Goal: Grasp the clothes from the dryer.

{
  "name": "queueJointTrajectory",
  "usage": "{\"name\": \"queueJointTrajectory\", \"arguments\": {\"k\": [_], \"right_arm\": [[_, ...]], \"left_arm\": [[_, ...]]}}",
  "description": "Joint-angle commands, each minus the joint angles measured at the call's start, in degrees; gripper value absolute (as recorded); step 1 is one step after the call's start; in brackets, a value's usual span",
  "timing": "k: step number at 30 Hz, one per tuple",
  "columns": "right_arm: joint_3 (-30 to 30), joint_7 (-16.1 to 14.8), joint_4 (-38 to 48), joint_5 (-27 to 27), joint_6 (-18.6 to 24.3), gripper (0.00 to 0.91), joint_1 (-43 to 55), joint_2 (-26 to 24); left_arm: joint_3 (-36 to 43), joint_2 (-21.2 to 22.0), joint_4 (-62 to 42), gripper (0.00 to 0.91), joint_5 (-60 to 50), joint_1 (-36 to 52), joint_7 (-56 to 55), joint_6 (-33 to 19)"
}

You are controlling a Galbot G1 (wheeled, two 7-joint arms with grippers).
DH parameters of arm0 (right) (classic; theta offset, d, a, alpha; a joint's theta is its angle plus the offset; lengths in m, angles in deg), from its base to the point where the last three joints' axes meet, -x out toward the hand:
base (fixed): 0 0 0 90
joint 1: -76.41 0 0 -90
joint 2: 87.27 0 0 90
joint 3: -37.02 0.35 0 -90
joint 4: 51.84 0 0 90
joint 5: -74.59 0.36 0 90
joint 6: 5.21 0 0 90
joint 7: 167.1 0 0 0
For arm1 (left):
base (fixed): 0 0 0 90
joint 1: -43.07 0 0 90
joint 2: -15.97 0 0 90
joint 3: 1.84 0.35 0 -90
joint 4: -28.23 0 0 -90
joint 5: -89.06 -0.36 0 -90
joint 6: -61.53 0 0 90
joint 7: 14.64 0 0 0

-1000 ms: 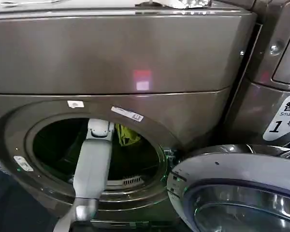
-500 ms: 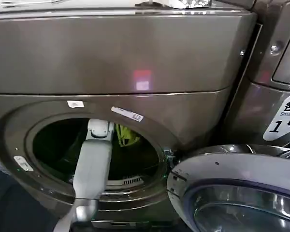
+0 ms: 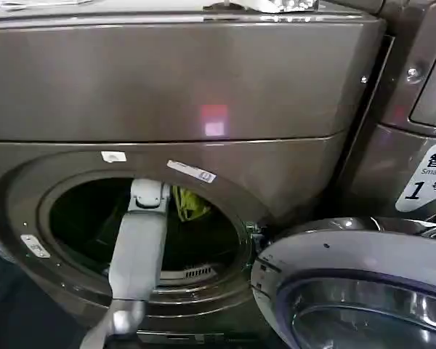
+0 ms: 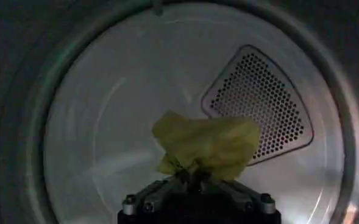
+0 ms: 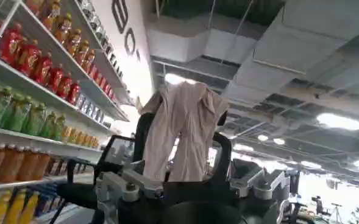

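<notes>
The bronze-grey dryer (image 3: 203, 87) stands with its round porthole open, and my left arm (image 3: 139, 247) reaches through it into the drum. A bright yellow-green garment (image 3: 189, 205) of the clothes shows just past the wrist. Inside the drum, my left gripper (image 4: 194, 178) is shut on this yellow-green garment (image 4: 209, 143), which bunches up in front of the perforated vent (image 4: 258, 103). My right gripper (image 5: 183, 115) is raised away from the dryer, jaws apart, with a pale pinkish-white cloth (image 5: 182, 131) hanging on a black chair beyond its empty fingers (image 5: 144, 143).
The dryer's chrome-rimmed glass door (image 3: 356, 291) hangs open at the lower right. A neighbouring machine (image 3: 421, 109) with a white "1" sticker stands right beside it. Shelves of bottled drinks (image 5: 33, 79) and a ceiling are behind the right gripper.
The left arm has barely shifted inside the porthole, and the yellow-green garment stays at its gripper.
</notes>
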Motion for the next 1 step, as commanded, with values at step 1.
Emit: {"name": "queueJointTrajectory", "arguments": {"k": [1], "right_arm": [[0.1, 0.5, -0.6, -0.2, -1.5, 0.907, 0.0, 0.0]], "left_arm": [[0.0, -0.1, -0.3, 0.000, 0.0, 0.1, 0.1, -0.1]]}}
